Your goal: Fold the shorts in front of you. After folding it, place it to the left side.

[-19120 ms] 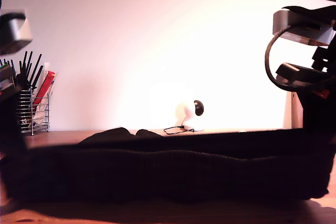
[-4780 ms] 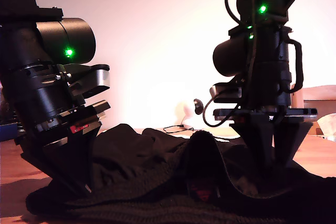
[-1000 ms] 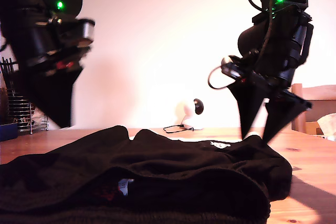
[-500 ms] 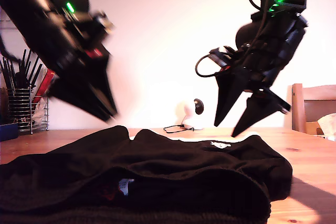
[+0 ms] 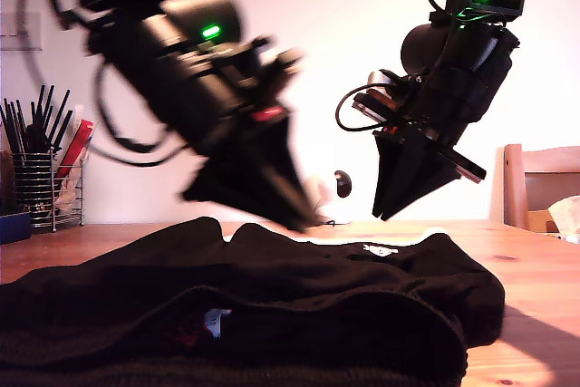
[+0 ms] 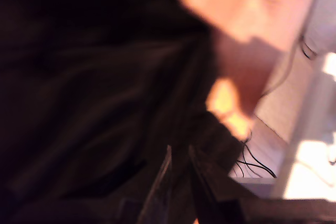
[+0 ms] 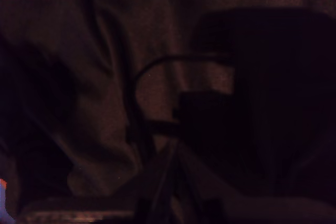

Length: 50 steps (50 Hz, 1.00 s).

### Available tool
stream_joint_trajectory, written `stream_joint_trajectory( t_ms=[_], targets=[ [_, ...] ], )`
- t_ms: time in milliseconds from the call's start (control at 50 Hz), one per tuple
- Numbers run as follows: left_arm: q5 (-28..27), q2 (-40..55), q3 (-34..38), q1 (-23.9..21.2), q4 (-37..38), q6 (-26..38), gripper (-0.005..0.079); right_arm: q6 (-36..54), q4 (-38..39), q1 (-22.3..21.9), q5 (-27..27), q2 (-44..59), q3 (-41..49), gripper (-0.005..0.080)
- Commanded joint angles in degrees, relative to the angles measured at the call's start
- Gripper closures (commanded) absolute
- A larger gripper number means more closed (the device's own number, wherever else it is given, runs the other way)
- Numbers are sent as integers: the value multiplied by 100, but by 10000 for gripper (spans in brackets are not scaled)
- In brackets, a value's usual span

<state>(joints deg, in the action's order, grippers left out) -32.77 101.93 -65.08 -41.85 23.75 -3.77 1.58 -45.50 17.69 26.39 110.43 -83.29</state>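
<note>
Since the shorts [image 5: 272, 305] are lying bunched on the table [image 5: 535, 260] across the exterior view's lower half, my first gripper [image 5: 294, 215], pinched together on nothing, is hovering over their far edge, probably seeking a fresh hold. You are counting one pair of shorts and two grippers. My second gripper [image 5: 385, 210], likewise clenched and empty, is hanging clear at the exterior view's upper right.

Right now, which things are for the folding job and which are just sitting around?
For the job:
- the shorts

Just sitting around:
- wire pen holder
- small white gadget with its cable
- wooden chair
- the table underneath
</note>
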Motion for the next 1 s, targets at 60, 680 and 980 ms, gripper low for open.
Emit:
stream_joint_trajectory(
  t_ms=[60, 680, 980],
  targets=[
    [400, 476, 70, -243, -33, 9, 733, 37, -13, -63, 4, -111, -66, 765],
    [863, 758, 68, -887, 726, -151, 762, 188, -302, -162, 4, -111, -74, 765],
    [520, 667, -114, -723, 1456, 186, 761, 186, -136, -197, 4, -111, -74, 765]
  ],
)
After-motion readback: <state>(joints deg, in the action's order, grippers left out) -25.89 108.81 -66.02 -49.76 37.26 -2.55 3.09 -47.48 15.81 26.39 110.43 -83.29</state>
